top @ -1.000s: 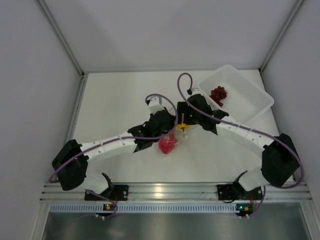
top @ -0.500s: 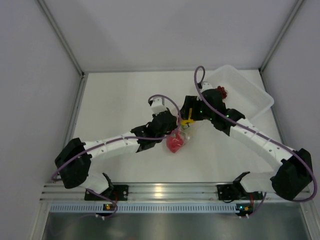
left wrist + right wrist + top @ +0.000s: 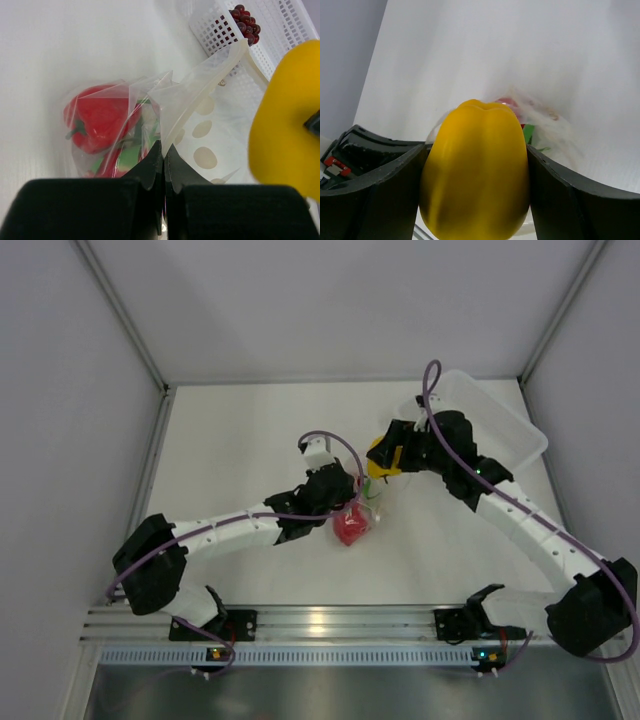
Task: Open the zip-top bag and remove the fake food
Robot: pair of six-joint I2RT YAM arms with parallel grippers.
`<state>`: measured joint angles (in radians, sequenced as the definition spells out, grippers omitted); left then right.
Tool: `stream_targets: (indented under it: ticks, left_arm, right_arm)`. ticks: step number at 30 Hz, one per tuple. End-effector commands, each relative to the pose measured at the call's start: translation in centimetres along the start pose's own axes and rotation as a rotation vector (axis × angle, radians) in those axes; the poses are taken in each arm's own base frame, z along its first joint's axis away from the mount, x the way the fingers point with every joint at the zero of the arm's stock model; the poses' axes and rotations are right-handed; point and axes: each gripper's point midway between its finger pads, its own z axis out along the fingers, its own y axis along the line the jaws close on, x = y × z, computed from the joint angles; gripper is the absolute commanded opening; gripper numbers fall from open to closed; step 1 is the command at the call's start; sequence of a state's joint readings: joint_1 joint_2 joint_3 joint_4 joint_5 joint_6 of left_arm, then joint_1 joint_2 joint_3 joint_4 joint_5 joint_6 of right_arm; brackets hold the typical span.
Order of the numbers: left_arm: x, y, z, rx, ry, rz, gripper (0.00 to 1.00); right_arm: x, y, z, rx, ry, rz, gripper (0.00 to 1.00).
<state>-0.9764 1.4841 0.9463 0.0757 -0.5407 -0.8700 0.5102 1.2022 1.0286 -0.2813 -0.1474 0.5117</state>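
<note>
The transparent zip-top bag (image 3: 358,518) lies mid-table with its mouth open; in the left wrist view the bag (image 3: 185,100) holds a red pepper (image 3: 97,117) and a pink-red fruit with green leaves (image 3: 122,160). My left gripper (image 3: 352,502) is shut on the bag's edge, seen pinched between its fingertips (image 3: 164,150). My right gripper (image 3: 380,457) is shut on the yellow pepper (image 3: 476,167), held above the table just right of the bag's mouth; the pepper also shows at the right of the left wrist view (image 3: 285,120). The dark purple grapes (image 3: 245,22) lie in the white basket.
A white perforated basket (image 3: 500,420) stands at the back right, partly hidden by my right arm. Grey walls close in the table on three sides. A metal rail (image 3: 320,622) runs along the near edge.
My right gripper has pulled the yellow pepper out of the bag and lifted it back and to the right, toward the basket. My left gripper has kept its hold on the bag.
</note>
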Motion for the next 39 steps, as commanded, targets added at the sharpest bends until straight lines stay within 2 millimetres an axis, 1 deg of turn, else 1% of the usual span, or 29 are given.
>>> stream_targets:
  ticks: [1, 2, 4, 5, 7, 8, 9, 10, 11, 13, 14, 15, 16, 17, 18, 19, 20, 21, 22, 23, 24, 25, 26, 27, 29, 30, 35, 38, 39]
  left_arm:
    - [-1.3, -0.7, -0.6, 0.022, -0.039, -0.026, 0.0]
    - [-1.4, -0.5, -0.7, 0.021, -0.039, -0.026, 0.0]
    - [-1.5, -0.6, -0.9, 0.026, -0.042, -0.03, 0.0]
    - [-1.5, -0.4, -1.0, 0.024, -0.042, -0.03, 0.0]
    - [-1.8, -0.6, -1.2, 0.032, -0.044, -0.033, 0.0]
    - [-1.8, -0.6, -1.3, 0.034, -0.043, -0.032, 0.0]
    - [-1.8, -0.7, -1.5, 0.04, -0.042, -0.032, 0.0]
    - [-1.9, -0.8, -1.6, 0.047, -0.042, -0.033, 0.0]
    - [-1.8, -1.0, -1.7, 0.057, -0.031, -0.03, 0.0]
    - [-1.9, -1.5, -1.9, 0.084, -0.012, -0.021, 0.0]
    - [-1.7, -1.6, -2.0, 0.091, 0.005, -0.016, 0.0]
    - [-1.9, -2.0, -2.2, 0.105, 0.009, -0.011, 0.0]
    - [-2.0, -2.1, -2.3, 0.112, 0.013, -0.01, 0.0]
    - [-1.8, -2.4, -2.4, 0.127, 0.028, -0.007, 0.0]
    - [-1.8, -2.6, -2.6, 0.14, 0.035, 0.0, 0.0]
    - [-2.1, -2.8, -2.9, 0.155, 0.035, 0.002, 0.0]
    - [-2.1, -3.1, -3.1, 0.171, 0.043, 0.006, 0.0]
    - [-1.9, -3.4, -3.4, 0.193, 0.06, 0.014, 0.0]
    - [-2.0, -3.7, -3.7, 0.21, 0.068, 0.013, 0.0]
    - [-2.1, -3.8, -3.8, 0.224, 0.074, 0.01, 0.0]
    - [-1.8, -4.3, -4.2, 0.254, 0.099, 0.003, 0.0]
    - [-1.7, -4.5, -4.4, 0.266, 0.111, -0.002, 0.0]
    - [-1.7, -4.6, -4.5, 0.275, 0.118, -0.01, 0.0]
    - [-1.8, -4.8, -4.7, 0.287, 0.125, -0.021, 0.0]
    - [-1.9, -5.0, -5.1, 0.303, 0.132, -0.029, 0.0]
    - [-2.0, -5.1, -5.2, 0.307, 0.133, -0.03, 0.0]
    - [-2.0, -5.5, -5.7, 0.333, 0.143, -0.022, 0.0]
    - [-1.7, -5.5, -5.6, 0.336, 0.152, -0.011, 0.0]
    - [-1.5, -5.4, -5.5, 0.332, 0.155, -0.006, 0.0]
  right_arm:
    - [-5.6, -0.7, -2.6, 0.005, -0.14, -0.008, 0.23]
    - [-6.5, -2.4, -3.1, 0.048, -0.162, 0.01, 0.23]
    - [-8.1, -4.0, -3.8, 0.1, -0.197, 0.017, 0.23]
    - [-9.1, -6.0, -4.3, 0.146, -0.221, 0.039, 0.24]
    - [-9.6, -8.4, -4.2, 0.188, -0.223, 0.072, 0.24]
    - [-10.9, -10.6, -4.7, 0.221, -0.265, 0.105, 0.24]
    - [-10.7, -12.4, -4.1, 0.248, -0.257, 0.153, 0.24]
    - [-11.2, -14.3, -4.2, 0.296, -0.279, 0.175, 0.25]
    - [-12.3, -17.1, -5.2, 0.374, -0.321, 0.203, 0.25]
    - [-12.6, -20.5, -4.7, 0.477, -0.326, 0.235, 0.25]
    - [-13.8, -21.8, -5.2, 0.512, -0.354, 0.25, 0.28]
    - [-13.5, -24.2, -4.7, 0.588, -0.34, 0.275, 0.29]
    - [-13.7, -25.0, -4.5, 0.607, -0.338, 0.283, 0.29]
    - [-15.2, -26.1, -5.1, 0.652, -0.369, 0.279, 0.3]
    - [-14.7, -27.9, -4.2, 0.694, -0.338, 0.287, 0.3]
    - [-14.5, -29.4, -4.5, 0.766, -0.327, 0.291, 0.31]
    - [-16.0, -29.8, -4.6, 0.78, -0.343, 0.27, 0.32]
    - [-15.2, -31.4, -3.5, 0.809, -0.301, 0.275, 0.33]
    - [-14.9, -32.2, -3.2, 0.833, -0.273, 0.277, 0.34]
    - [-16.3, -32.5, -3.2, 0.841, -0.282, 0.252, 0.36]
    - [-15.2, -34.0, -2.1, 0.868, -0.234, 0.256, 0.38]
    - [-15.0, -34.6, -1.6, 0.871, -0.208, 0.252, 0.4]
    - [-15.7, -34.9, -1.4, 0.873, -0.206, 0.233, 0.41]
    - [-14.8, -36.0, -0.3, 0.883, -0.167, 0.239, 0.4]
    - [-15.1, -36.7, 0.3, 0.882, -0.166, 0.236, 0.41]
    - [-14.6, -37.2, 1.2, 0.877, -0.151, 0.24, 0.41]
    - [-15.8, -37.1, 3.7, 0.876, -0.156, 0.188, 0.43]
    - [-16.2, -36.1, 4.8, 0.878, -0.133, 0.157, 0.55]
    - [-15.9, -36.1, 5.1, 0.878, -0.119, 0.154, 0.57]
